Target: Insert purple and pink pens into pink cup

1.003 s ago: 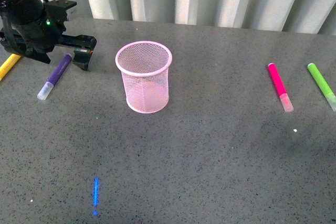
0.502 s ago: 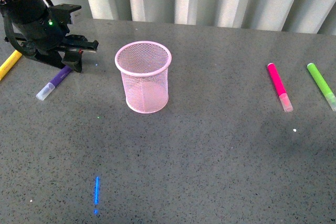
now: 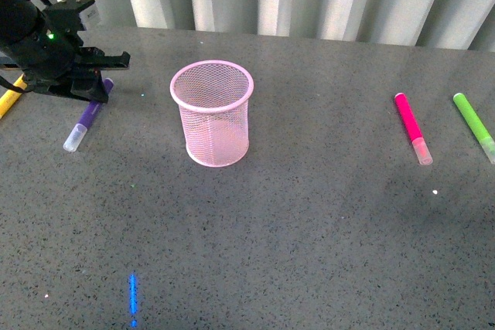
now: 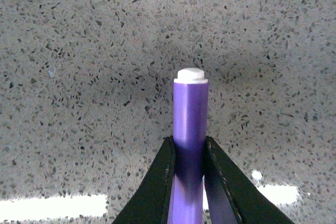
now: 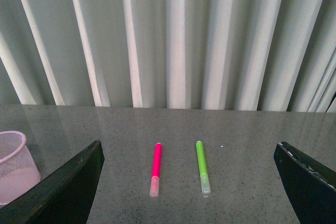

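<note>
Purple marker pen with a frosted clear cap (image 3: 85, 123): count one. It lies slanted at the left of the grey speckled bench (image 3: 309, 229), cap end toward the camera and far end under the left hand (image 3: 99, 75). In the left wrist view the left hand (image 4: 189, 145) has both black fingers (image 4: 160, 177) pressed against the sides of the purple barrel (image 4: 190, 124), with the pen's pale end sticking out past the tips. I cannot tell whether the gripped end is off the bench.

Magenta-pink marker pen with a frosted cap (image 3: 412, 127): count one. It lies flat at the right side, ungripped, and also shows in the right wrist view (image 5: 155, 169).

Light pink round wire-mesh cup (image 3: 216, 133): count one. It stands upright left of centre, mouth up, and sits at the frame edge in the right wrist view (image 5: 16, 166). Both task pens are well apart from it, one on each side.

Other markers: one light green (image 3: 473, 125), near the pink pen on the side away from the cup and roughly parallel to it (image 5: 201, 165); one yellow (image 3: 9, 100), cut off by the left frame edge beside the left arm. Marker total is four.

Right hand (image 5: 188, 153): fingers spread wide, holding nothing.

Room: bare bench lies all around the cup, with a wide bare stretch between cup and pink pen. The bench's far edge meets a pleated white curtain (image 5: 173, 35). The green marker lies close to the right frame edge.
</note>
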